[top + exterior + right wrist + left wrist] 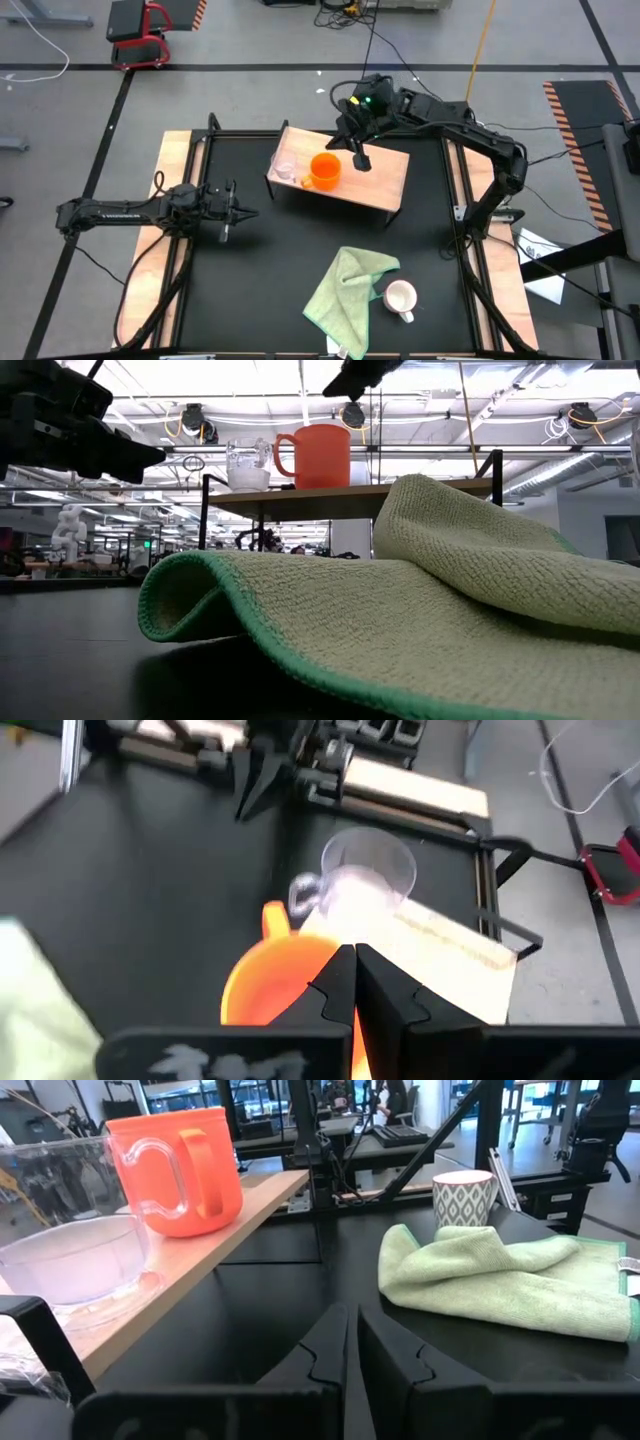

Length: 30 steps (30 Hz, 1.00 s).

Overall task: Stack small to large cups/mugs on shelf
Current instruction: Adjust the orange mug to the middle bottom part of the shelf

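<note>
— So, how far along are you?

— Roughly two thirds, I judge. Taking things from largest to smallest: the shelf (385,175) sits below my right jaws (361,158), and the white mug (400,296) is not on it yet; it stands on the table (270,250) well away from both my jaws, just beside the green cloth (345,290). The orange mug (325,170) is on the shelf, right under and slightly ahead of my right jaws. The clear glass cup (285,166) stands just beyond it, next to it, on the shelf's end nearest my left jaws (237,212).

— And your arms?

— My right arm reaches over the shelf, jaws pointing down above the orange mug, closed together and holding nothing. My left arm waits low over the table, level, jaws closed and empty, aimed across the open table between the shelf and the green cloth.

— What's left?

— The white mug, I'd say.
</note>
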Available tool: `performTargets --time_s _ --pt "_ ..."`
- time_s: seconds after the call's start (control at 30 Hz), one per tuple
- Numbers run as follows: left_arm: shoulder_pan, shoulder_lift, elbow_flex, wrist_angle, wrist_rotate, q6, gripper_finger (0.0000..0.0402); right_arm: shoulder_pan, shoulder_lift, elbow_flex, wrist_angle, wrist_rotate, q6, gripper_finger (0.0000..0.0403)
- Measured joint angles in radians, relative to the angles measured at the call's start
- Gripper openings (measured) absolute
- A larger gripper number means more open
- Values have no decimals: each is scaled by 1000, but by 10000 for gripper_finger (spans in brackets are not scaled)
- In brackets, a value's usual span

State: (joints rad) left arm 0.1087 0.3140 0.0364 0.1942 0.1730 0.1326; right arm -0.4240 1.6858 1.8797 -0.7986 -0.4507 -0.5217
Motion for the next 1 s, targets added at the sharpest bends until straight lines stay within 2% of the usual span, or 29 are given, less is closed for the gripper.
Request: performTargets --time_s 0.13,0.37,0.47,0.73,1.0 --pt "0 0 0 -10 0 0 31 15 1 5 -78 1 -120 0" --pt "0 0 0 -19 0 22 31 61 1 5 -97 15 -275 0" --pt "0 0 0 -19 0 23 31 72 2 5 -54 86 -273 0" --pt "0 0 0 -20 0 24 31 60 29 5 69 105 -182 0" --pt "0 0 0 -41 0 30 31 73 53 4 -36 105 -207 0"
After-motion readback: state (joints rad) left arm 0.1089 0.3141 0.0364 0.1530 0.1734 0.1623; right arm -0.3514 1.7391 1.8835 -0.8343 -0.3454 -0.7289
